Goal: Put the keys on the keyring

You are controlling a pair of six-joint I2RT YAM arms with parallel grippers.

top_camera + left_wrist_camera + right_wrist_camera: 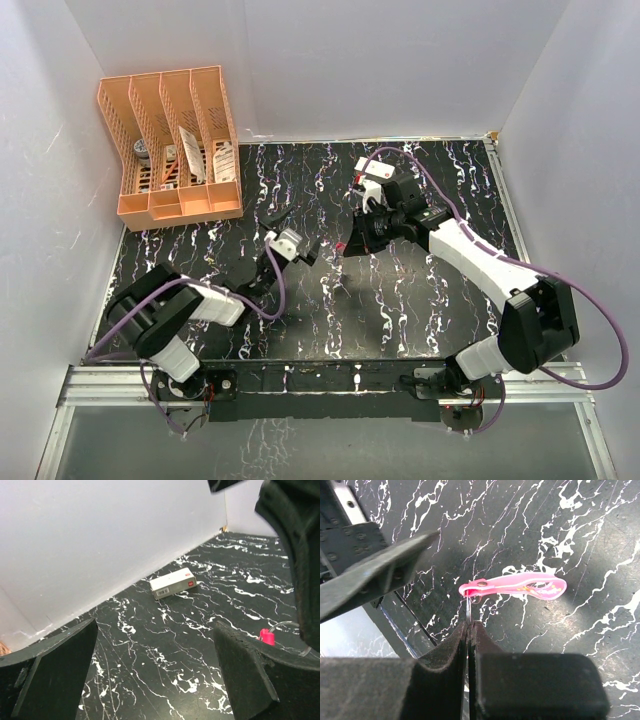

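Note:
My right gripper point(469, 625) is shut on the edge of a thin wire keyring point(469, 611), held above the dark marbled table. A slim translucent pink key point(515, 586) hangs from that ring through the hole at its left end and lies out flat to the right. From above, the right gripper point(341, 250) sits mid-table. My left gripper point(296, 232) is just to its left, a short gap away. The left gripper point(155, 645) is wide open with only bare table between its fingers. The pink key point(268, 637) shows at its right, under the right arm.
A white rectangular box point(172, 583) lies near the back wall, seen from above as the box point(372, 170) behind the right gripper. An orange slotted file rack point(172, 145) holding small items stands at the back left. White walls close in three sides.

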